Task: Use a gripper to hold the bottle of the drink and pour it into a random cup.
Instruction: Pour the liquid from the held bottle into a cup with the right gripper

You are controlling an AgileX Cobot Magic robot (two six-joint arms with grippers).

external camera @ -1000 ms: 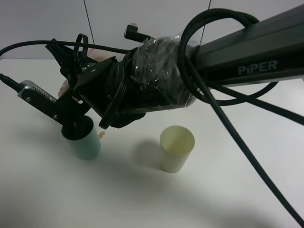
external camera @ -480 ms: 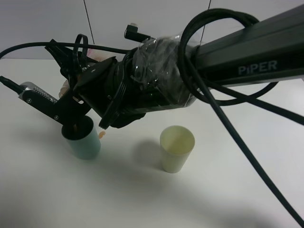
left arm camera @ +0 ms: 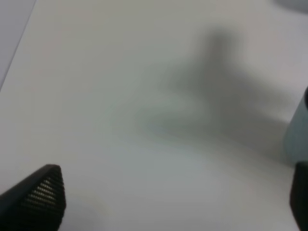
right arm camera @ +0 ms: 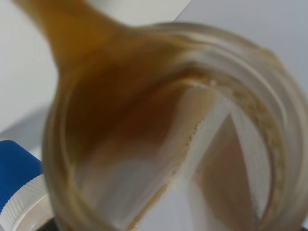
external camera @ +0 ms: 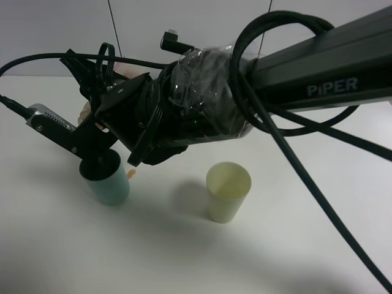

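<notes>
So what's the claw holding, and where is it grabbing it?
The right gripper holds the bottle, tipped over the cup. Its neck shows free, so probably by the body; the exact spot is hidden.

The silver ribbed metal block point(external camera: 50, 125) mounted beside the black two-fingered right gripper point(external camera: 84, 113) has edged slightly rightward in the high view, after a small dip half a second back; its thin black cable point(external camera: 11, 104) moved with it.

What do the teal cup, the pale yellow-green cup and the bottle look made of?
The teal cup looks like smooth matte plastic, opaque. The pale yellow-green cup likewise, with a thin rim. The bottle seems clear plastic, possibly glass: brown drink shows through its wall.
</notes>
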